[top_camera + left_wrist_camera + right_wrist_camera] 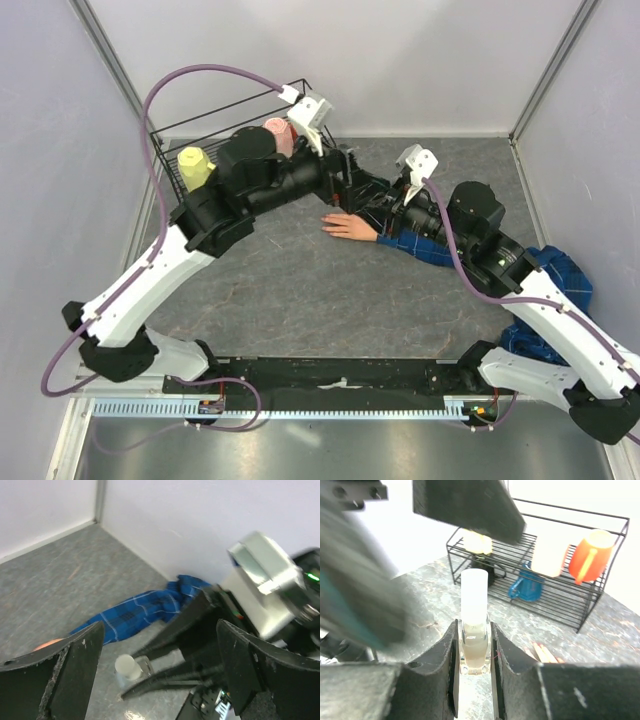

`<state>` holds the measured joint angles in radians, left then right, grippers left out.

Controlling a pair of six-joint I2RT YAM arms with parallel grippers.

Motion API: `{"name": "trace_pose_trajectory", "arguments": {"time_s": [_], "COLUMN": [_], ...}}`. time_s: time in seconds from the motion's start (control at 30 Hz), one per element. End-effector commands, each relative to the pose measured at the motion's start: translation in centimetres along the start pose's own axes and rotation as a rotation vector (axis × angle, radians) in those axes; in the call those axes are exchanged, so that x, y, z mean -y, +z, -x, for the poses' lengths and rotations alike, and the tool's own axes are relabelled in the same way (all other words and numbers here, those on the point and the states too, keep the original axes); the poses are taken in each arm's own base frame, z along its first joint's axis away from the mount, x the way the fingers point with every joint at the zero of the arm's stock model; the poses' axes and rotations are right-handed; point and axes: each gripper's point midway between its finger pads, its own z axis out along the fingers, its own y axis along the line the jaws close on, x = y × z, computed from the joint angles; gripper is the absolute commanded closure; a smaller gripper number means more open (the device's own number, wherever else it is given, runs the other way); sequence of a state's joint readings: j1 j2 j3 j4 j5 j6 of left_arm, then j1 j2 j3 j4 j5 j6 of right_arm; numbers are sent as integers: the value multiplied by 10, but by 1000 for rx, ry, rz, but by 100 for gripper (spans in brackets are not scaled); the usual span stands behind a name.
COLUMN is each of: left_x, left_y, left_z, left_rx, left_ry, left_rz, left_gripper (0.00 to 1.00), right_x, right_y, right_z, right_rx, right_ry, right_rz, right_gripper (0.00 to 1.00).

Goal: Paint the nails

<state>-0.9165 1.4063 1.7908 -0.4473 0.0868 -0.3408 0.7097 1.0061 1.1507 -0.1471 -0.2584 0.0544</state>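
Observation:
My right gripper (474,630) is shut on a small clear bottle (474,647) with a tall white cap (474,594), held upright well above the table. My left gripper (160,672) is open and hovers over that cap (127,666), one finger (65,680) on each side and apart from it. The peach-pink fake hand (345,227) lies flat on the table at the end of a blue plaid sleeve (430,248), well below both grippers (360,190). Its fingers (543,653) show beside the right jaw; the nails are too small to make out.
A black wire rack (165,160) stands at the back left with a yellow cup (195,165) and a pink cup (278,133). The right wrist view shows blue (526,586) and orange (590,555) mugs in it. White walls enclose the table.

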Motion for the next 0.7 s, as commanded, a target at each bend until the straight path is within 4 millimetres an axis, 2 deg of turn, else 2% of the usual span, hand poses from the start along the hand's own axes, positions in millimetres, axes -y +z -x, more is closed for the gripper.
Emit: {"name": "trace_pose_trajectory", "arguments": {"time_s": [0.0,0.07,0.1,0.13,0.17,0.2,0.23,0.27,0.3,0.33,0.4,0.43,0.67], "left_x": [19,15,0,1,5,-5,3,9,7,10,15,15,23], "left_y": [-36,-44,-47,-48,-53,-58,-62,-67,-66,-69,-70,-70,-76], "left_z": [32,33,38,27,35,39,24,29,27,15,16,9,17], "left_rx": [88,93,107,70,95,104,50,69,68,29,46,37,104], "left_ry": [49,31,20,3,-23,-32,-41,-48,-36,-32,-4,-11,8], "left_rz": [-166,-191,-171,-232,-291,-314,-430,-491,-529,-586,-644,-660,-707], "left_gripper": [1,5,6,12,15,20,20,20,18,17,14,13,13], "right_x": [-10,-17,-14,-21,-23,-22,-24,-32,-31,-33,-39,-41,-44], "right_y": [-7,-9,-10,-12,-12,-14,-15,-18,-20,-20,-23,-24,-24], "right_z": [20,23,26,26,29,31,33,39,40,43,49,54,58], "right_rx": [68,75,81,80,92,98,104,129,132,139,164,184,198], "right_ry": [-22,-1,4,10,31,37,51,45,86,99,128,123,166], "right_rz": [74,125,130,181,199,215,237,299,311,330,392,412,461], "right_gripper": [100,100,100,100,100,100,100,100,100,100,100,100,100]}}
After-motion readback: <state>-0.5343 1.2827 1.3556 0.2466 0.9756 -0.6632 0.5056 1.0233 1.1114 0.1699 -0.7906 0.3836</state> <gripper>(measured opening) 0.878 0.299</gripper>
